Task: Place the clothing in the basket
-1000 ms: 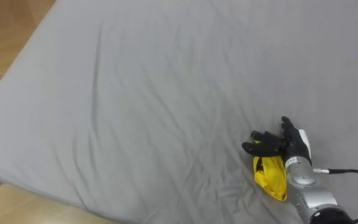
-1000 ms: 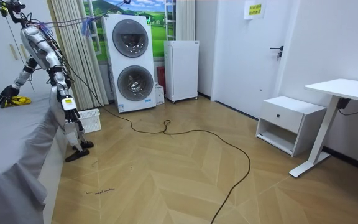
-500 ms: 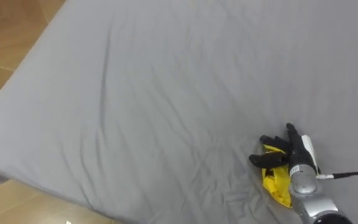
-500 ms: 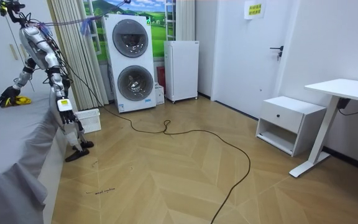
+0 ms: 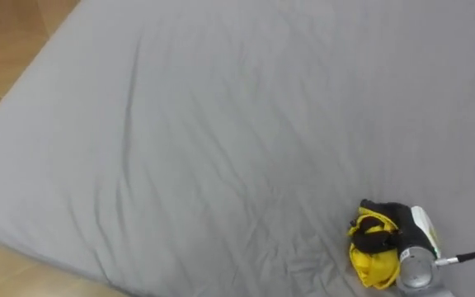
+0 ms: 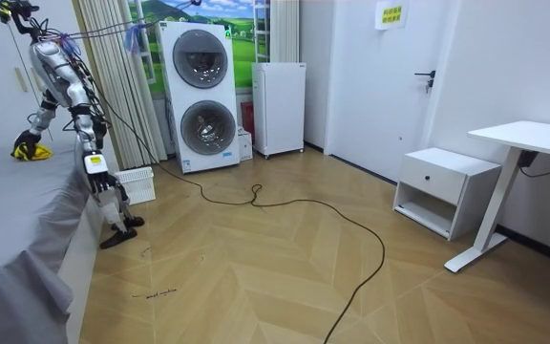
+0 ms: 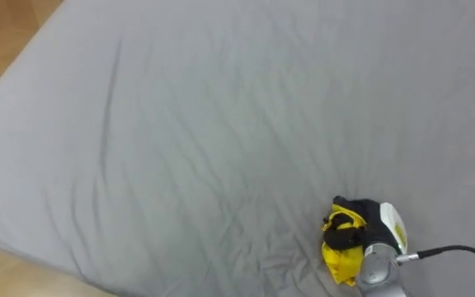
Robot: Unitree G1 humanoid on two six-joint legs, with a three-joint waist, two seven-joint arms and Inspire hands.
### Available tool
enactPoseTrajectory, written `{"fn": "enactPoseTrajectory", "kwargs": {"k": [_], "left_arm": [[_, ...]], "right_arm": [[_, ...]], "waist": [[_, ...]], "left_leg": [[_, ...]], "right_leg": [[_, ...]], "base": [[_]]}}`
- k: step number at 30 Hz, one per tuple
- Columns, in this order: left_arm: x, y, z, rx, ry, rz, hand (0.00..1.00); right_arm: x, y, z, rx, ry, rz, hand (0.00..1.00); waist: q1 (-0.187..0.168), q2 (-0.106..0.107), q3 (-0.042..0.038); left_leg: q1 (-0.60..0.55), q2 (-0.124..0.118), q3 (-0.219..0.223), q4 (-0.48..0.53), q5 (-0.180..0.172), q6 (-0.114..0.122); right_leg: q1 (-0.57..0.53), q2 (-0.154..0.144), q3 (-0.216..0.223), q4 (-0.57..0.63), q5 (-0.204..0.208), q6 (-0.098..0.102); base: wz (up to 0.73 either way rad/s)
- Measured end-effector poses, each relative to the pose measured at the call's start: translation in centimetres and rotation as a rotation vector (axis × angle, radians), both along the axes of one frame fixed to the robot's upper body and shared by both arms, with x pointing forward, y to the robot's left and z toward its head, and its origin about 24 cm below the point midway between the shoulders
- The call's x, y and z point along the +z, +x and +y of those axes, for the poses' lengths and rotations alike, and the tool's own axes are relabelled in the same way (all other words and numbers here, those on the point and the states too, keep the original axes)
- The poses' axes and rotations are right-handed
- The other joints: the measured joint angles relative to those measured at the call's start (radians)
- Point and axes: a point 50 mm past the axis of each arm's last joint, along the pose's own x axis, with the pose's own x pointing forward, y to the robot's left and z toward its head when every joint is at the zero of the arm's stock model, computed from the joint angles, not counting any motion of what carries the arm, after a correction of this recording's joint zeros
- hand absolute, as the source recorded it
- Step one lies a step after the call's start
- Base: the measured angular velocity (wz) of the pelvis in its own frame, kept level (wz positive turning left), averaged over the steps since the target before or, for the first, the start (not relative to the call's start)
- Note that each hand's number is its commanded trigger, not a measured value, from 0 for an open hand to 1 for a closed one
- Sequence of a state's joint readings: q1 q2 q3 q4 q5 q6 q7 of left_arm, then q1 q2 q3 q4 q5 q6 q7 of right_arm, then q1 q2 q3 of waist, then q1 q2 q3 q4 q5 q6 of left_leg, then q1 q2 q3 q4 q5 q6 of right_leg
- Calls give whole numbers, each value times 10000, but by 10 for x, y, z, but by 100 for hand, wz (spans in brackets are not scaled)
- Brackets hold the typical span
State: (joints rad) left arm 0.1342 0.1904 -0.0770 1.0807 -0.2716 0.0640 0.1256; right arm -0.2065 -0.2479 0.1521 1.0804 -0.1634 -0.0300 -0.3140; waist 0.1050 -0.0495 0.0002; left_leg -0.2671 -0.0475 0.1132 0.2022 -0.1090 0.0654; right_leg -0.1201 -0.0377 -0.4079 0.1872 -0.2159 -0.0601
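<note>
A small yellow piece of clothing [image 5: 368, 257] lies bunched on the grey bed sheet [image 5: 221, 124], near the lower right of the eye views. My right hand [image 5: 388, 218] comes in from the lower right and is shut on it, with dark fingers curled round the upper part of the cloth [image 7: 337, 250]. In the room view I stand at the bed's edge with that hand [image 6: 30, 143] stretched out over the mattress, holding the yellow cloth [image 6: 29, 153]. A white slatted basket [image 6: 138, 184] stands on the floor close to my feet.
The bed's edge runs along the left and lower left of the eye views, with wooden floor [image 5: 7, 41] beyond it. In the room view, stacked washing machines [image 6: 200, 96], a white cabinet [image 6: 278, 107], a nightstand [image 6: 444, 189] and a desk [image 6: 523, 143] stand further off.
The right hand's fingers, spread over the yellow cloth before, have curled round it. The hand has drawn back a little toward me with the cloth.
</note>
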Motion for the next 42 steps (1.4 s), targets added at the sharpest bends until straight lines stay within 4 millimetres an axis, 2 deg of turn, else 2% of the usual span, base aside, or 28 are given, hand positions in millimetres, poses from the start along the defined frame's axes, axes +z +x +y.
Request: {"fn": "enactPoseTrajectory", "kwargs": {"k": [10,15,20,23,27,31,35,42], "left_arm": [[-1,-1,0,31,-37,73,0],[0,1,0,57,-16,-2,0],[0,1,0,145,-32,-23,0],[1,1,2,159,26,-74,0],[2,3,7,504,121,-224,0],[2,0,9,761,149,-150,0],[2,-14,11,868,429,166,0],[1,-25,11,941,644,676,0]], "right_arm": [[-5,-9,-5,-302,28,515,100],[-3,-5,-3,-254,192,475,100],[-2,-5,-5,-503,365,420,100],[12,7,-6,-450,512,-436,100],[27,17,-13,-456,374,-1254,100],[37,13,-20,-740,381,-1854,100],[66,15,-23,-627,156,-3380,100],[91,13,-40,-1193,-1,-4485,100]], "waist": [[32,18,29],[-173,13,32],[-234,16,49],[-453,10,55],[-702,-104,110],[-791,-173,111],[-1274,-185,102],[-1449,-142,87]], "left_leg": [[170,46,372,-140,1,-1],[177,75,511,-179,0,0],[544,91,729,-327,0,0],[705,99,751,-384,0,0],[1233,89,797,-424,-5,-5],[1756,75,930,-546,-17,-23],[1963,83,1066,-585,-25,-38],[2402,210,1511,-615,-110,-81]], "right_leg": [[-60,-4,443,35,1,1],[-176,-9,600,166,1,1],[35,-2,870,150,6,9],[83,11,1049,172,6,9],[519,12,1294,76,4,11],[861,24,1697,-61,-4,45],[944,40,1989,-16,3,67],[1180,170,2444,19,29,61]], "base": [[-11],[-9],[-17],[-17],[-18],[-28],[-20],[-14]]}}
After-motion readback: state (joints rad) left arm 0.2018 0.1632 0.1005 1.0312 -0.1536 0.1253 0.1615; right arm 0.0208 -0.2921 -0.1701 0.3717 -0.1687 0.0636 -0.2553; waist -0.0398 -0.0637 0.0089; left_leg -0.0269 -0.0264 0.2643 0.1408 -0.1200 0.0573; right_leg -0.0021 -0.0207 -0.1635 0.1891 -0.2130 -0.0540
